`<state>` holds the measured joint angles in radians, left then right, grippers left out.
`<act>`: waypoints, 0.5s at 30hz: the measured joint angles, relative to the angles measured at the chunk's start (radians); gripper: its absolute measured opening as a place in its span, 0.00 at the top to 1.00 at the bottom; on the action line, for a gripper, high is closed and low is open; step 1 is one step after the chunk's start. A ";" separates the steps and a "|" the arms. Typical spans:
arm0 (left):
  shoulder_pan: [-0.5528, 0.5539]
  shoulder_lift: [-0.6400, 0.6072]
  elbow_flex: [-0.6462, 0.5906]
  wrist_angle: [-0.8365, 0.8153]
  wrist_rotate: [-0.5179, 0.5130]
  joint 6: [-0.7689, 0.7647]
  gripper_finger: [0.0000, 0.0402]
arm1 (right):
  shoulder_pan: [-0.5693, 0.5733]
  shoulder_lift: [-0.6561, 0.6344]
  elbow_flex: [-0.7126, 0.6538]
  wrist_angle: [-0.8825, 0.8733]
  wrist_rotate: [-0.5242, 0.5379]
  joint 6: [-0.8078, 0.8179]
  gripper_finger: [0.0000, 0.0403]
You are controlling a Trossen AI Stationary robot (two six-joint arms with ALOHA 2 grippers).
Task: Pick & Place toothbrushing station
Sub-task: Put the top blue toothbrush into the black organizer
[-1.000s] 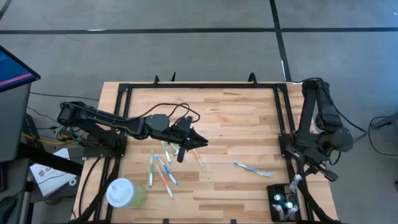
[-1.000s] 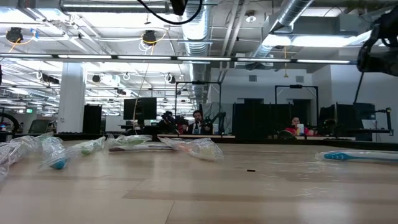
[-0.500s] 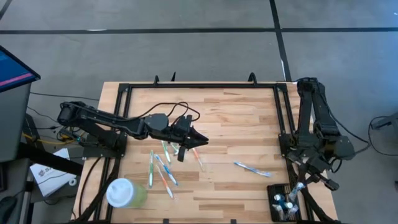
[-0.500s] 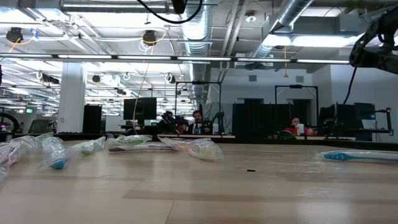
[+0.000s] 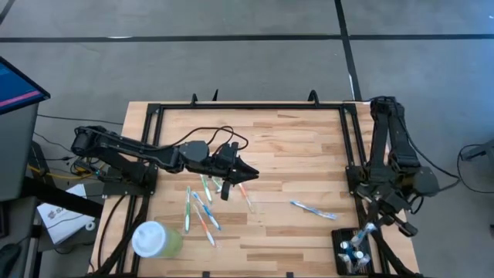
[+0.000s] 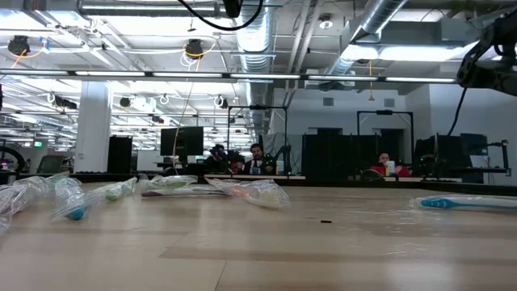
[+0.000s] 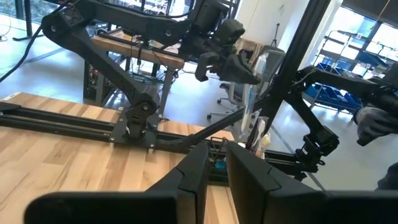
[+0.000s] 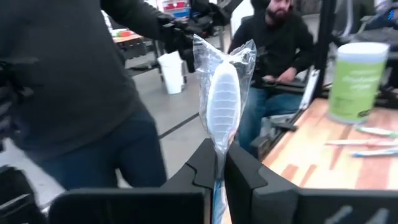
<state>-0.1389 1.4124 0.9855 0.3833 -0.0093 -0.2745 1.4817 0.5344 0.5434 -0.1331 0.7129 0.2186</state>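
The toothbrushing station point(image 5: 353, 253), a small black holder with brushes standing in it, sits at the table's near right corner. My right gripper point(image 5: 373, 225) hangs just above it, shut on a toothbrush in a clear wrapper point(image 8: 222, 93). My left gripper point(image 5: 248, 176) hovers level over the table's middle. Its fingers point(image 7: 193, 177) stand close together with nothing visible between them. The left wrist view looks across at the right arm, the wrapped brush point(image 7: 252, 109) and the holder point(image 7: 216, 160). My right gripper pinches the wrapped toothbrush by its handle point(image 8: 218, 149) between its two fingers. The brush stands upright across the fingers, and its head end and loose wrapper stand out past the fingertips. The brush is lifted clear of the table, slanting toward the holder in the high view.
Several wrapped toothbrushes point(image 5: 199, 205) lie loose left of centre, below my left gripper, and one more point(image 5: 312, 208) lies right of centre. A pale green cup with a white lid point(image 5: 157, 239) stands at the near left corner. A black frame point(image 5: 351, 147) borders the table. People stand beyond the table.
My right gripper has moved a little toward the table's near edge and the holder. It has turned somewhat and kept its hold on the wrapped toothbrush.
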 joint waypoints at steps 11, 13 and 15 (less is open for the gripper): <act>0.024 0.000 0.000 0.000 0.000 0.000 0.87 | -0.131 -0.032 0.003 0.048 -0.195 -0.126 0.98; 0.024 0.000 0.000 0.000 0.000 0.000 0.87 | -0.164 -0.045 0.003 0.049 -0.255 -0.130 0.98; 0.029 0.000 0.000 0.000 0.001 0.000 0.87 | -0.197 -0.052 0.003 0.049 -0.324 -0.137 0.98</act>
<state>-0.1095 1.4124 0.9855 0.3832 -0.0086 -0.2741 1.2850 0.4823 0.5468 -0.0845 0.3888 0.0812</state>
